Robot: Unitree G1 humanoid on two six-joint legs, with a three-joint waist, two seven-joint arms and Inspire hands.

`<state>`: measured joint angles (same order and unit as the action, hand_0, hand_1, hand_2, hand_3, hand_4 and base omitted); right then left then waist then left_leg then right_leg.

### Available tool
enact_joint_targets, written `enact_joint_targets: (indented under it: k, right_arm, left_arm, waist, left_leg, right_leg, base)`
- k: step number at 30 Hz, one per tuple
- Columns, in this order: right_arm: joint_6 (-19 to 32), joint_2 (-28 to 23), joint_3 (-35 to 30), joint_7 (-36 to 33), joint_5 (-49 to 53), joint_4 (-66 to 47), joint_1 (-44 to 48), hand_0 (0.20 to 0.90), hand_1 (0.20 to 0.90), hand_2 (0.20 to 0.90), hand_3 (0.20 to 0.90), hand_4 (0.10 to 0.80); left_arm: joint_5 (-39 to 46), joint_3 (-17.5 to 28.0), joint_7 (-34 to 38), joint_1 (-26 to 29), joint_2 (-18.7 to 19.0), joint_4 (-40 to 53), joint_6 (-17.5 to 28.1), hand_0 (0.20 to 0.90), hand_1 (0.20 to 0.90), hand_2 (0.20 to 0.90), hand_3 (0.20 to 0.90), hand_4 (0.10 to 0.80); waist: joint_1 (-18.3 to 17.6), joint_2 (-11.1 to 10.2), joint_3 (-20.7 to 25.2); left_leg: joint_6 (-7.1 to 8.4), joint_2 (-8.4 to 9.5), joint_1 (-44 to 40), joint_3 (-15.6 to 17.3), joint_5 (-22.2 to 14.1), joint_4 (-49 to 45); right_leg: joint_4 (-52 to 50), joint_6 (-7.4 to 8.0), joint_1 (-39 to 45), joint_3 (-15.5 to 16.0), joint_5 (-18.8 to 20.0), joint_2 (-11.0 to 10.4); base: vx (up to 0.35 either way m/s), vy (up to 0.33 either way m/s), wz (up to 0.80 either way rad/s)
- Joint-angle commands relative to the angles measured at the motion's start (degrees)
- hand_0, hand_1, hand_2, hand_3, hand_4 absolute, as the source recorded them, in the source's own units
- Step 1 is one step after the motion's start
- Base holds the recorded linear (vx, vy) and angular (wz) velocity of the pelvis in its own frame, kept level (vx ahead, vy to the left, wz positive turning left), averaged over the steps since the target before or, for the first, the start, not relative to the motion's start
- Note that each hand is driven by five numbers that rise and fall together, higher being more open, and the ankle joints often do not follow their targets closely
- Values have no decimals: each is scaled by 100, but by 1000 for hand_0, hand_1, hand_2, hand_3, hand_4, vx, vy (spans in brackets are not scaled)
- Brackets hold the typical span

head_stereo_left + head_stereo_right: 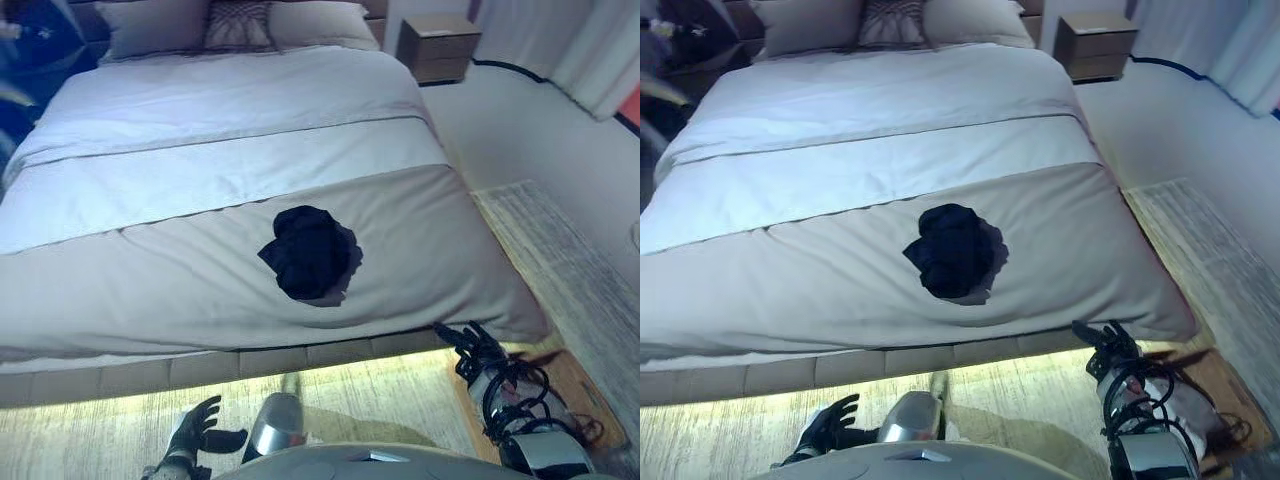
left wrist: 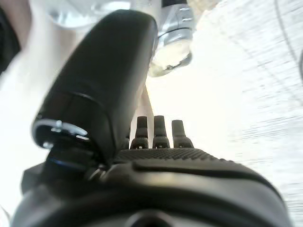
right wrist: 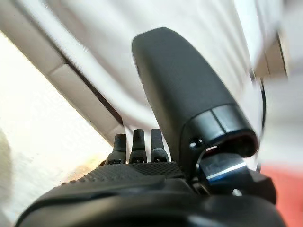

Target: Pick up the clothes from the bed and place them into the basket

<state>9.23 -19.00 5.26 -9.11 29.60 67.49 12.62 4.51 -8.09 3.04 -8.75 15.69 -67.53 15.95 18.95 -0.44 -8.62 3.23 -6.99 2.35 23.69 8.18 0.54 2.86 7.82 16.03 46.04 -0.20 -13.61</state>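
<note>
The robot has two silver-grey arms with smooth, shiny metal housings. Each arm ends in a dark hand. The left hand (image 1: 196, 428), at about 7 o'clock in the eye views, is black, with slim segmented fingers. The right hand (image 1: 478, 347), at about 5 o'clock, is black too. In the wrist views the palm of each hand has a fine ribbed texture, and the thumb is a thick, glossy black piece with small screws at its base.

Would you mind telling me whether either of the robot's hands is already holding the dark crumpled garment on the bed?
No: the dark crumpled garment lies alone on the grey bedspread, while the left hand and right hand hang open below the bed's edge.
</note>
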Motion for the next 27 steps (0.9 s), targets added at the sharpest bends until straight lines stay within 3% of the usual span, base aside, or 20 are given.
enact_joint_targets:
  k: [1, 3, 5, 6, 7, 8, 9, 10, 11, 12, 14, 15, 16, 20, 22, 27]
  right_arm:
    - [171, -567, 250, 161, -1387, -569, 374, 900, 900, 900, 900, 800]
    - [99, -640, 401, 151, -1750, -567, 404, 900, 900, 900, 900, 800]
    - [51, -676, 514, 98, -2002, -584, 430, 900, 900, 900, 900, 800]
    - [61, -713, 612, 62, -2416, -657, 446, 900, 900, 900, 900, 800]
    - [109, -752, 736, -135, -2982, -792, 431, 900, 900, 900, 900, 800]
    - [83, -810, 898, -345, -3441, -913, 455, 900, 900, 900, 900, 800]
    - [2, -870, 1063, -543, -3655, -1045, 457, 900, 900, 900, 900, 800]
    - [-67, -975, 1278, -755, -3947, -1208, 476, 900, 900, 900, 900, 800]
    - [-91, -1058, 1430, -910, -4231, -1329, 509, 900, 900, 900, 900, 800]
    - [-114, -1179, 1624, -1100, -4532, -1523, 576, 900, 900, 900, 900, 800]
    - [-78, -1260, 1711, -1269, -4826, -1675, 608, 900, 900, 900, 900, 800]
    - [-54, -1340, 1799, -1686, -5200, -1781, 640, 900, 900, 900, 900, 800]
    - [-122, -1379, 1843, -1952, -5447, -1821, 644, 900, 900, 900, 900, 800]
    - [-262, -1439, 1885, -2465, -6004, -1861, 697, 900, 900, 900, 900, 800]
    - [-475, -1489, 1977, -2579, -6218, -1817, 908, 900, 900, 900, 900, 800]
    - [-723, -1518, 2229, -2525, -6098, -1590, 1627, 900, 900, 900, 900, 800]
  left_arm:
    - [194, -310, 143, 381, 135, 407, 299, 900, 900, 900, 900, 800]
    - [273, -347, 114, 428, 213, 494, 266, 900, 900, 900, 900, 800]
    - [189, -400, 19, 509, 292, 598, 196, 900, 900, 900, 900, 800]
    - [107, -486, -16, 587, 340, 662, 137, 900, 900, 900, 900, 800]
    - [83, -554, -1, 649, 377, 724, 59, 900, 900, 900, 900, 800]
    - [75, -629, 23, 692, 444, 767, 10, 900, 900, 900, 900, 800]
    - [-2, -695, 29, 737, 491, 798, 6, 900, 900, 900, 900, 800]
    - [19, -792, 63, 803, 571, 819, -13, 900, 900, 900, 900, 800]
    - [71, -855, 85, 872, 621, 819, -36, 900, 900, 900, 900, 800]
    - [167, -929, 119, 1002, 708, 814, -75, 900, 900, 900, 900, 800]
    - [298, -969, 171, 1113, 774, 809, -133, 900, 900, 900, 900, 800]
    - [445, -1023, 234, 1243, 863, 773, -121, 900, 900, 900, 900, 800]
    - [476, -1013, 267, 1276, 886, 754, -110, 900, 900, 900, 900, 800]
    - [437, -850, 488, 1041, 842, 813, -197, 900, 900, 900, 900, 800]
    - [372, -752, 477, 822, 816, 741, -64, 900, 900, 900, 900, 800]
    - [490, -684, 283, 891, 969, 753, 23, 900, 900, 900, 900, 800]
  waist:
    - [-35, 128, 328]
    - [-14, 73, 376]
    - [0, -14, 416]
    - [-31, -29, 428]
    - [-138, -19, 403]
    - [-243, 15, 349]
    - [-326, -11, 277]
    - [-413, -40, 204]
    - [-477, -39, 143]
    - [-581, -133, 29]
    - [-698, -218, -45]
    - [-860, -350, -129]
    - [-917, -384, -166]
    - [-756, -488, -179]
    - [-545, -534, -232]
    - [-239, -497, -478]
  left_leg:
    - [192, 76, 131, -237, -254, 2]
    - [-20, 275, 72, -271, -406, -1]
    - [-247, 540, 2, -372, -571, 2]
    - [-407, 717, -118, -498, -692, 48]
    - [-589, 894, -238, -633, -841, 103]
    - [-651, 894, -306, -701, -900, 113]
    - [-628, 889, -319, -839, -918, 95]
    - [-575, 853, -307, -1009, -913, 70]
    - [-539, 765, -207, -1051, -792, -2]
    - [-450, 725, -189, -1221, -804, -41]
    - [-386, 692, -169, -1337, -848, -56]
    - [-355, 653, -81, -1531, -948, -114]
    - [-375, 612, -6, -1695, -987, -158]
    - [-355, 595, 74, -2031, -957, -202]
    - [-272, 562, 142, -2170, -890, -167]
    - [-178, 554, 437, -2462, -762, -201]
  right_leg:
    - [-833, -280, -250, -421, -487, 346]
    - [-1021, -225, -223, -544, -488, 234]
    - [-1491, -48, -262, -666, -230, -41]
    - [-2174, 129, -460, -793, 198, -365]
    - [-3028, 352, -892, -1140, 490, -777]
    - [-3422, 357, -1213, -1513, 440, -762]
    - [-3175, 304, -1427, -1807, 341, -581]
    - [-2847, 228, -1551, -2012, 196, -330]
    - [-2404, 66, -1589, -1990, 243, -133]
    - [-1743, 51, -1652, -2204, 211, 71]
    - [-1217, 79, -1734, -2404, 327, 189]
    - [-791, 142, -1965, -2821, 567, 243]
    - [-852, 152, -2062, -3043, 516, 294]
    - [-770, 41, -1842, -2981, 255, 485]
    - [-616, -47, -1695, -2854, 174, 593]
    - [-637, -144, -1775, -2612, 91, 659]
  base:
    - [129, 171, 2]
    - [127, 160, 24]
    - [164, 215, 40]
    - [218, 327, 54]
    - [218, 290, 90]
    - [142, 102, 99]
    - [79, -130, 116]
    - [-17, -228, 111]
    - [-31, -300, 119]
    - [-59, -337, 107]
    - [3, -315, 83]
    - [54, -293, 85]
    - [94, -316, 110]
    - [112, -139, 115]
    - [97, -126, 28]
    - [-13, -109, 24]
